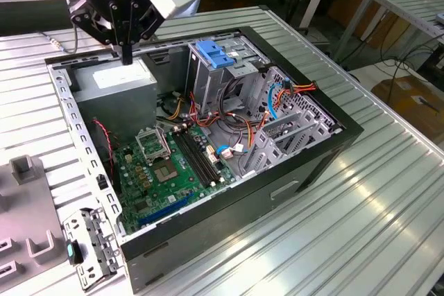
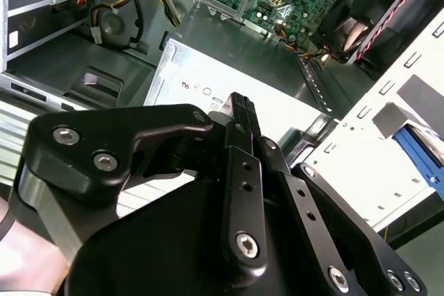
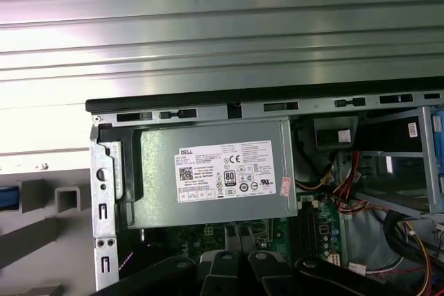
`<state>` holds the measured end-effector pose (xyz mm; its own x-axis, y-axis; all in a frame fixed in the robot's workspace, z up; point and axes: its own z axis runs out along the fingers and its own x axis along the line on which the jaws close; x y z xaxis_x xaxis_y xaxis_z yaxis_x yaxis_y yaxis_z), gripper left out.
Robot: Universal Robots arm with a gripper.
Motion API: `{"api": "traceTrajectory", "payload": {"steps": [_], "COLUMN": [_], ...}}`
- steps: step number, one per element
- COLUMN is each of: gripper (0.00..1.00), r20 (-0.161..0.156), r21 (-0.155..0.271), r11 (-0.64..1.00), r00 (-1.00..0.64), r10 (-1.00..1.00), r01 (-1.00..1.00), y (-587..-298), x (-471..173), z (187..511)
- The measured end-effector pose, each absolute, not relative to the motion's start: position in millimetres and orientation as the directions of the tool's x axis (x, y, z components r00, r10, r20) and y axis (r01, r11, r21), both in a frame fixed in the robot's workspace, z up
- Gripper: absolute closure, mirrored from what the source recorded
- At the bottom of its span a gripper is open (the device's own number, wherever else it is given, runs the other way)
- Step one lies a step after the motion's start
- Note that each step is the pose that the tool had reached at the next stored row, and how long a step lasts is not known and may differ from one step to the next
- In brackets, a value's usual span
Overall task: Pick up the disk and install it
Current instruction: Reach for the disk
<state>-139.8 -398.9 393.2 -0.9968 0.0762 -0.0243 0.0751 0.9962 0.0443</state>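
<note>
My gripper [image 1: 126, 57] hangs over the back left corner of the open computer case [image 1: 305, 164], its black fingers pressed together with nothing between them. Its tips [image 2: 239, 104] sit just above the grey power supply box [image 1: 114, 80] with the white sticker [image 3: 225, 171]. The gripper's black linkages [image 3: 229, 272] are seen in the first wrist view. The disk is out of view.
Inside the case lie a green motherboard [image 1: 166, 168], bundled red and orange cables [image 1: 229, 119] and a metal drive cage with a blue plastic handle [image 1: 211, 53]. A grey fixture [image 1: 28, 171] and a metal bracket [image 1: 87, 244] sit on the ribbed metal table [image 1: 361, 227] at the exterior view's left.
</note>
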Motion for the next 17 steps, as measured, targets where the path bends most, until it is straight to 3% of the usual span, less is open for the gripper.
{"api": "traceTrajectory", "payload": {"steps": [17], "gripper": [0.89], "r20": [-0.024], "r21": [0.044], "r11": [0.996], "r00": [-0.997], "r10": [0.076], "r01": [0.075], "y": [-399], "x": [-155], "z": [393]}}
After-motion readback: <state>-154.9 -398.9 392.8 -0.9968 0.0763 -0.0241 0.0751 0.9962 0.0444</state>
